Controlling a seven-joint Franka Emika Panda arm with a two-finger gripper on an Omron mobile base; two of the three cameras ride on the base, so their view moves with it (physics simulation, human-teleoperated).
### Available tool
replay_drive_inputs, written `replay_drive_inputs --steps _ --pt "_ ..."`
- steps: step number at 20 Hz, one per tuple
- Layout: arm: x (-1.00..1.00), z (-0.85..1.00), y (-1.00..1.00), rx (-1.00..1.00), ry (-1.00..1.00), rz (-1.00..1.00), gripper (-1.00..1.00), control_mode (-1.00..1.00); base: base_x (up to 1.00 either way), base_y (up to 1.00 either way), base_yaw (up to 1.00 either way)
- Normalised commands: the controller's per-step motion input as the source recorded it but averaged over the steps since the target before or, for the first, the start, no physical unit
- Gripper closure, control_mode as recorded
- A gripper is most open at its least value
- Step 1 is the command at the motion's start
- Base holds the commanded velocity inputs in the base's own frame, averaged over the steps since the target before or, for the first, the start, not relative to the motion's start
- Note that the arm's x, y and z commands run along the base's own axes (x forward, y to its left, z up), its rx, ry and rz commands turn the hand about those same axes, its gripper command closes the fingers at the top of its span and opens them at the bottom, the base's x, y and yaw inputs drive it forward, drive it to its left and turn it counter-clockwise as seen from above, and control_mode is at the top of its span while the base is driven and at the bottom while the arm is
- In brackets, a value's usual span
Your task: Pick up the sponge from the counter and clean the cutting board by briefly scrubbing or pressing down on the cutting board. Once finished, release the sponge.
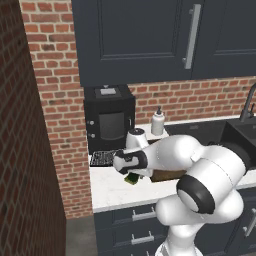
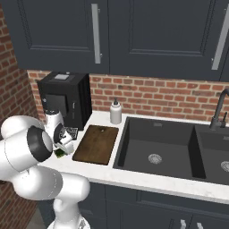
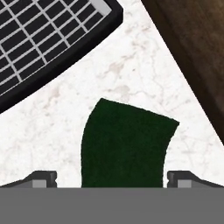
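The pincer (image 3: 112, 177) points down over the tabletop (image 3: 131, 74) near its left end, its two fingertips (image 3: 43, 178) spread wide, one on each side of the sponge (image 3: 124, 146). This straddling stance suits a closing grasp; contact cannot be confirmed. One sponge lies flat on the tabletop, just beside the one cutting board (image 2: 96, 144) (away from the sink). One black mesh mat (image 3: 39, 39) lies near, toward the back wall. Further out stand one bottle (image 2: 116, 112) and one black appliance (image 2: 65, 96).
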Motion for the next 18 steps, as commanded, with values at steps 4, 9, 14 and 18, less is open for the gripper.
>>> replay_drive_inputs --steps 4,9,14,18 --pt "0.0 -0.01 0.0 0.0 -0.05 0.0 -1.0 -1.0 0.0 0.0 0.0" --pt "0.0 -0.15 0.0 0.0 -0.04 0.0 -1.0 -1.0 0.0 0.0 0.0" --pt "0.0 -0.21 0.0 0.0 -0.03 0.0 -1.0 -1.0 0.0 0.0 0.0" --pt "0.0 -0.14 0.0 0.0 0.0 0.0 -1.0 -1.0 0.0 0.0 0.0"
